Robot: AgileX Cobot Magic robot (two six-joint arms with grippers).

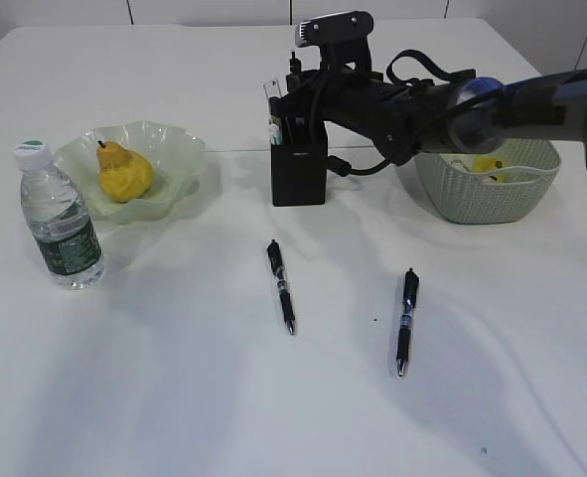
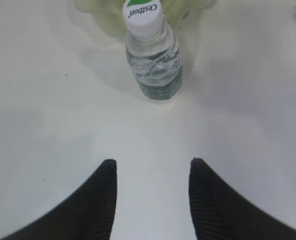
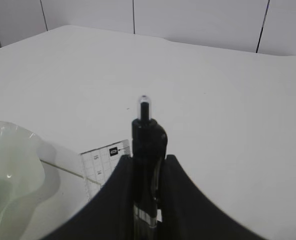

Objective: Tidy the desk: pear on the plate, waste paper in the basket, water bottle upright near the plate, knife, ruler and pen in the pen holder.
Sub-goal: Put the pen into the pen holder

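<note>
The yellow pear [image 1: 124, 172] lies on the pale green plate [image 1: 174, 149]. The water bottle [image 1: 60, 214] stands upright at the plate's front left. My right gripper [image 1: 299, 102] hovers over the black pen holder [image 1: 298, 174], shut on a black pen [image 3: 146, 131] held upright. The clear ruler [image 3: 105, 161] stands in the holder beside it. Two more pens [image 1: 281, 285] [image 1: 405, 320] lie on the desk [image 1: 174, 378]. Yellow waste paper [image 1: 487, 164] sits in the basket [image 1: 492, 194]. My left gripper [image 2: 153, 162] is open above the desk, short of the bottle [image 2: 154, 55]. I cannot make out the knife.
The right arm [image 1: 492, 104] stretches in from the right, passing above the basket. The plate's rim [image 3: 10, 165] shows at the left of the right wrist view. The desk's far edge meets a white wall.
</note>
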